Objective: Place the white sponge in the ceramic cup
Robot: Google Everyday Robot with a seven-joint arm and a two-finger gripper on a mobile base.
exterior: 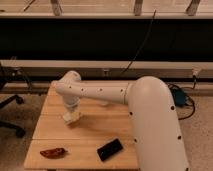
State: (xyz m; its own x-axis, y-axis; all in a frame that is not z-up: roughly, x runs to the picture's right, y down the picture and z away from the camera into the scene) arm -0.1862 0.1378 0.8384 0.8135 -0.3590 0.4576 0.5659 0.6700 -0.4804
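Observation:
My white arm reaches left across the wooden table (95,127). Its gripper (71,111) points down over the table's left middle. A small cream-white blocky chunk, the white sponge (72,118), is right at the gripper's tip, at or just above the tabletop. I cannot tell whether it is held. A small white shape (103,103) peeks out under the forearm near the table's middle. It may be the ceramic cup, but the arm hides most of it.
A dark reddish-brown elongated object (53,152) lies at the front left corner. A flat black object (110,149) lies at the front middle. An office chair (9,107) stands left of the table. Cables and a blue box (180,97) lie on the floor at the right.

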